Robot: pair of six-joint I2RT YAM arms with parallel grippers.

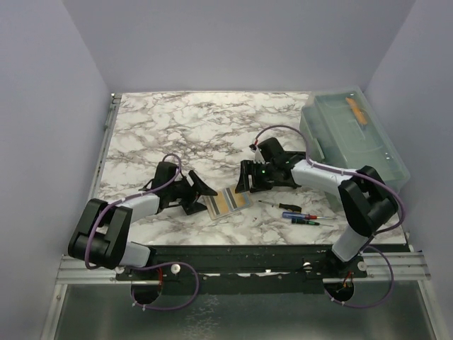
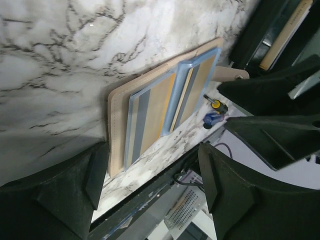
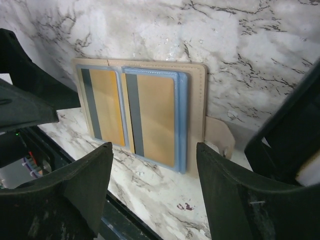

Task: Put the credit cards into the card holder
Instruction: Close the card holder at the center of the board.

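A beige folding card holder [image 1: 210, 207] lies open on the marble table between my two grippers. Two tan cards with grey stripes, in light blue frames, lie side by side on it [image 1: 230, 201]. The left wrist view shows the holder [image 2: 116, 130] and both cards [image 2: 150, 117] [image 2: 197, 85]. The right wrist view shows the holder [image 3: 196, 90] with its tab and both cards [image 3: 107, 105] [image 3: 155, 117]. My left gripper [image 1: 202, 191] [image 2: 151, 147] is open and empty just left of the holder. My right gripper [image 1: 244, 182] [image 3: 154, 147] is open and empty just right of it. A black tray shows.
Small screwdrivers [image 1: 299, 216] lie on the table right of the holder, near the front edge; they also show in the left wrist view [image 2: 215, 107]. A large translucent lidded bin [image 1: 354, 134] stands at the back right. Grey walls enclose the table.
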